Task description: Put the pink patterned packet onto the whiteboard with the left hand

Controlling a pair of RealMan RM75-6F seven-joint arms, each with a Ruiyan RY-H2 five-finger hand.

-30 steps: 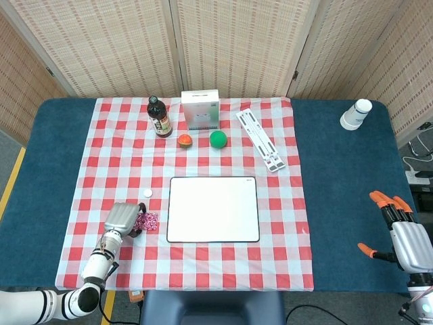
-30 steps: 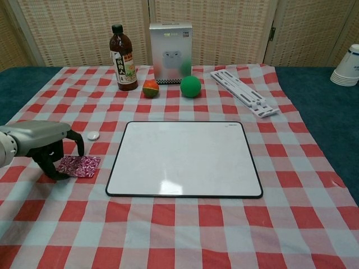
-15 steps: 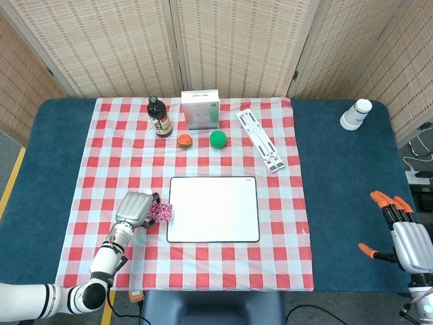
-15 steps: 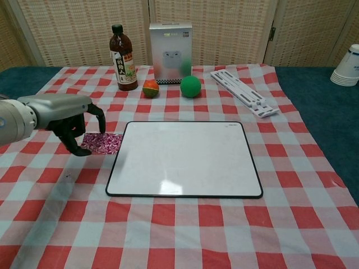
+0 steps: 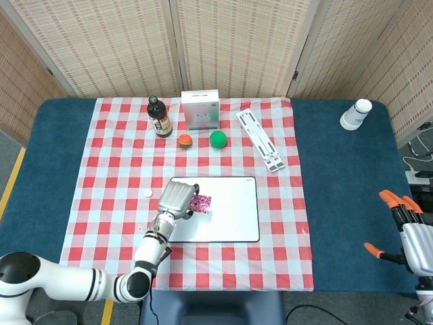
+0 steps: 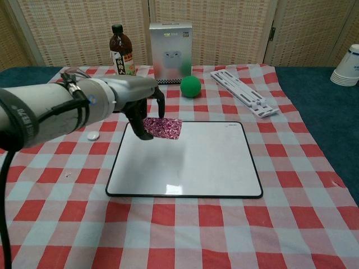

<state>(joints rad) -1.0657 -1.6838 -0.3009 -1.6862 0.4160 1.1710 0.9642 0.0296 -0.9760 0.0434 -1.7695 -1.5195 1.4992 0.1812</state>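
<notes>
The pink patterned packet (image 5: 200, 202) (image 6: 163, 127) hangs in the air over the left part of the whiteboard (image 5: 226, 218) (image 6: 190, 159), casting a shadow on it. My left hand (image 5: 175, 198) (image 6: 141, 104) pinches the packet's left edge from the left side. The grey left forearm reaches in from the left in the chest view. My right hand (image 5: 411, 233) rests at the table's far right edge, fingers apart, holding nothing; the chest view does not show it.
At the back stand a dark sauce bottle (image 6: 120, 51), a white box (image 6: 170, 43), a green ball (image 6: 190, 86) and an orange-red fruit (image 5: 185, 140). A white ruler-like strip (image 6: 243, 92) lies back right, a small white cap (image 6: 92, 135) left of the board, paper cups (image 5: 356, 114) far right.
The left hand lifted the packet off the cloth and carried it rightward, from left of the whiteboard to above its left part. The right hand stayed put.
</notes>
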